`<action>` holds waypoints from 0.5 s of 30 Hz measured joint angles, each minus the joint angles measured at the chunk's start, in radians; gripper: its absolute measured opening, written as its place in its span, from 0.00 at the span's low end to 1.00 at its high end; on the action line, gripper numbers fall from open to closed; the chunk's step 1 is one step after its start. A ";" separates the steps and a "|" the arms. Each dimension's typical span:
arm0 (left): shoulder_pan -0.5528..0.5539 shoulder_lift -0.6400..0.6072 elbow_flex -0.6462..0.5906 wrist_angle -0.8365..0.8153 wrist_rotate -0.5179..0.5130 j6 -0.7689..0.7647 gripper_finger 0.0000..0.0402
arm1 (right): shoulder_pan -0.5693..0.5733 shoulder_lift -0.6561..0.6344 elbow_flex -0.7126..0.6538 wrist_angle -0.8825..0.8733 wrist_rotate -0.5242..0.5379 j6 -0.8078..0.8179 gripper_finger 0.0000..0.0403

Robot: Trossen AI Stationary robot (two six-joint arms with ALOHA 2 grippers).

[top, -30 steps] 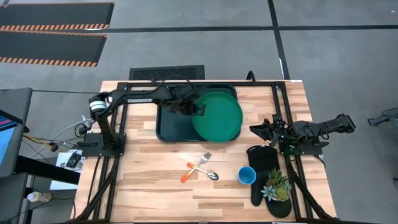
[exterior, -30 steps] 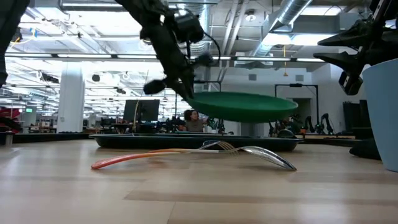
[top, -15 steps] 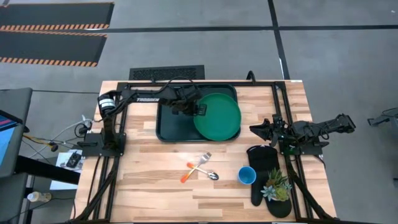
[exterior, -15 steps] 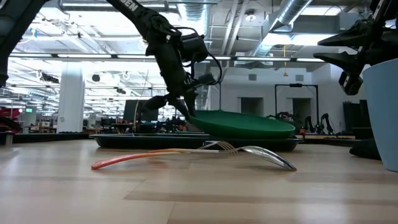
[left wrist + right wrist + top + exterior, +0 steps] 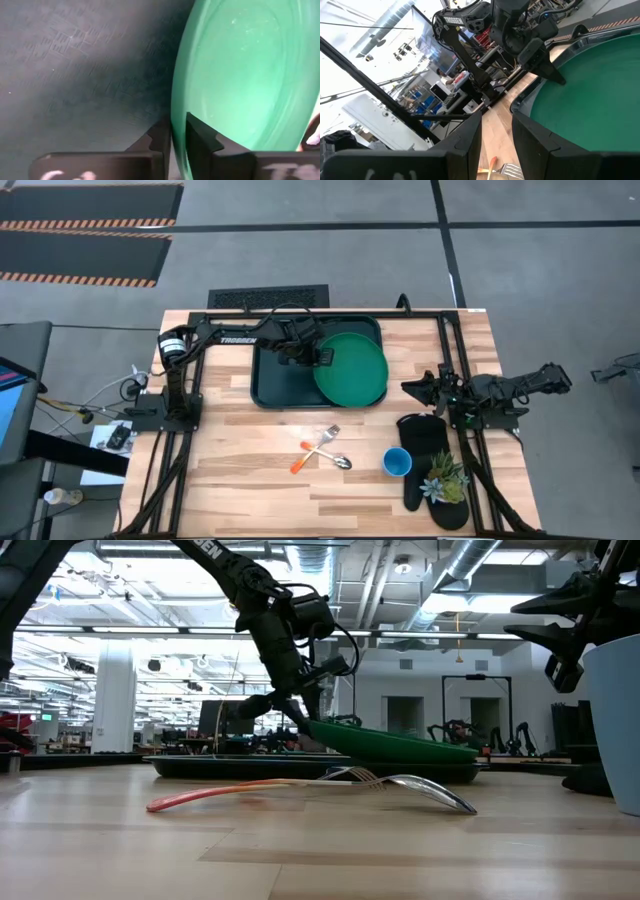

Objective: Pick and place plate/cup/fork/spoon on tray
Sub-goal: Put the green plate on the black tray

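Observation:
The round green plate (image 5: 352, 371) is over the right half of the dark green tray (image 5: 272, 385), tilted in the low view (image 5: 400, 744): its left rim is up and its right edge is down at the tray. My left gripper (image 5: 318, 358) is shut on the plate's left rim. The fork (image 5: 322, 442) and the spoon (image 5: 338, 460) lie crossed on the table in front of the tray. The blue cup (image 5: 397, 463) stands to their right. My right gripper (image 5: 412, 388) waits, open and empty, at the table's right side. My left gripper pinches the plate's left rim (image 5: 178, 117) between its two fingers (image 5: 200, 142), one on top and one beneath. The fingers slant down from the table's left. The plate tilts, held rim (image 5: 312, 724) raised, opposite edge (image 5: 466, 754) low at the tray.
A black mitt (image 5: 425, 442) and a small potted plant (image 5: 444, 478) lie at the front right, close to the cup. The left half of the tray shows bare. Bare wood lies at the table's front left.
My left gripper has gone down toward the tray with the plate, still shut on its rim. The plate, level and well above the tray a second ago, has come down and tipped, its right edge lowest at the tray.

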 joint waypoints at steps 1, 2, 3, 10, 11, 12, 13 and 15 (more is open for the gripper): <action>0.000 0.000 0.000 0.005 0.000 0.001 0.12 | 0.000 0.000 0.000 0.000 0.000 0.000 0.33; 0.000 0.000 0.000 0.011 0.000 0.003 0.14 | 0.000 0.000 0.000 0.000 0.000 0.000 0.33; 0.000 0.000 0.000 0.015 0.000 0.004 0.16 | 0.000 0.000 0.000 0.000 0.000 0.000 0.33; 0.000 0.000 0.000 0.029 -0.001 0.011 0.28 | 0.000 0.000 0.000 0.000 0.000 -0.001 0.36; 0.000 0.000 0.000 0.029 -0.004 0.025 0.29 | 0.000 0.000 0.000 0.000 0.000 -0.001 0.36; 0.000 0.000 0.000 0.028 -0.008 0.040 0.31 | 0.000 0.000 0.000 0.000 0.000 -0.001 0.37; 0.002 0.000 0.000 0.027 -0.012 0.054 0.32 | 0.000 0.000 0.000 0.000 0.001 -0.001 0.38; 0.007 0.000 0.000 0.026 -0.013 0.072 0.35 | 0.000 0.000 0.000 0.000 0.007 -0.003 0.40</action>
